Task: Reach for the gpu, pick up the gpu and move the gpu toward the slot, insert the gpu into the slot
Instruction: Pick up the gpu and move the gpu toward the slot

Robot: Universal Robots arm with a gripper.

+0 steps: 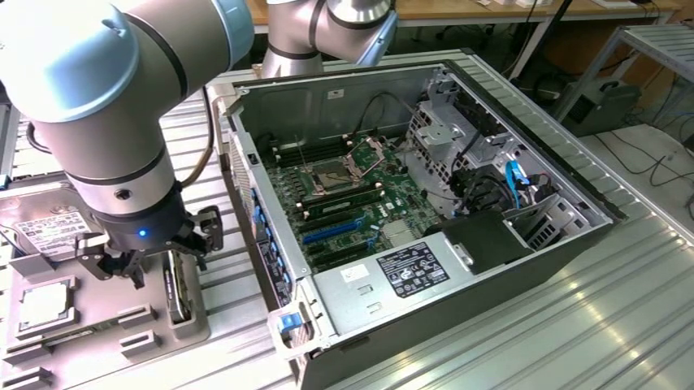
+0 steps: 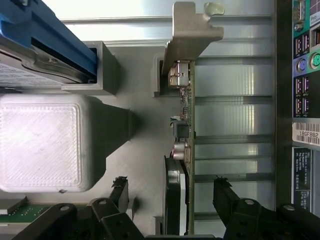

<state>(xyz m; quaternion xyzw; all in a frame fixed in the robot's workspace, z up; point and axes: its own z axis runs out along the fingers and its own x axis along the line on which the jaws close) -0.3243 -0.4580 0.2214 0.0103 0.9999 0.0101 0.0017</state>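
The gripper (image 2: 170, 192) hangs low over the card, its two black fingers (image 2: 120, 187) spread wide, one on each side of it. Both are apart from the card, so nothing is held. The card itself, the gpu (image 2: 184, 145), stands on its long edge in a grey holder (image 2: 142, 150). Its silver end bracket (image 2: 192, 40) points away from the fingers and its dark round fan side faces one of them.

In the exterior view the gripper (image 1: 162, 260) sits at the end of the grey arm (image 1: 109, 106), right above the gpu (image 1: 175, 291), which rises from the holder (image 1: 146, 323) on the ribbed metal table (image 1: 564, 325). A boxy drive with a white label (image 1: 44, 229) and a small square chip (image 1: 44, 305) lie in the same holder, toward the exterior view's left.

Just beside the holder, to the exterior view's right, lies an open computer case (image 1: 542, 162) (its side panel is off). Inside is the green board (image 1: 363, 199), and on it the blue slot (image 1: 331, 233), with nothing plugged into it, well apart from the gpu.
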